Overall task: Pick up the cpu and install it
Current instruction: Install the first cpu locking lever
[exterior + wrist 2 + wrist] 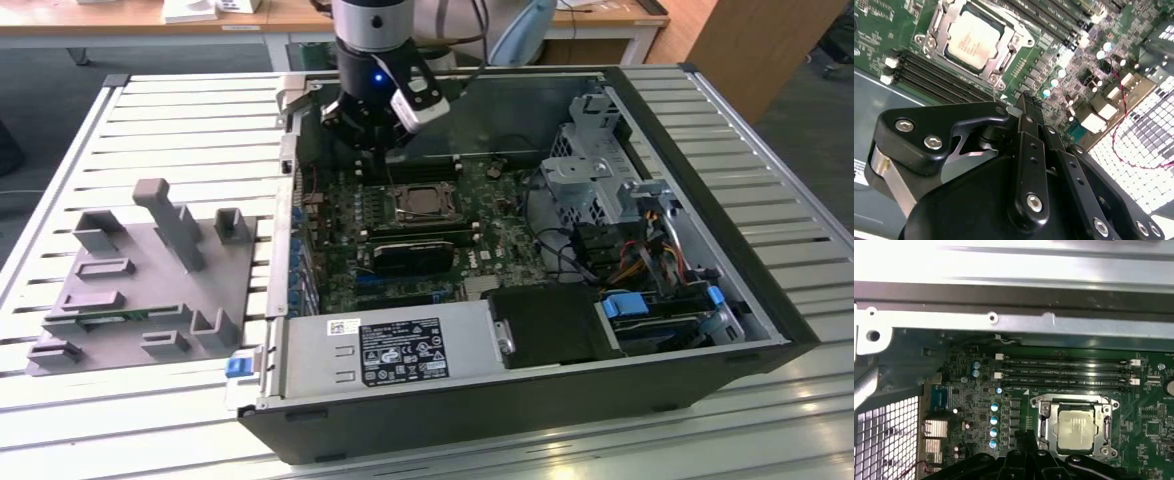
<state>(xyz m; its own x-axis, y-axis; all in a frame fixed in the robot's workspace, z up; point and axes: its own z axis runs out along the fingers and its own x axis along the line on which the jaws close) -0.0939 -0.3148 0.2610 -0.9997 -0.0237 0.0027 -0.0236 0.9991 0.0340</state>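
Gripper [1030, 102] pressed together, empty, above the board [400, 240].
Cpu [424, 205] lies flat in its socket [974, 42], metal top up, edges square with the frame.

My arm [370, 40] comes down near vertical over the far side of the open computer case [694, 330], wrist pointing straight down. The gripper [374, 150] hangs low inside the case, near its far wall. In the second wrist view the fingers [1030, 107] are pressed together, nothing between them.
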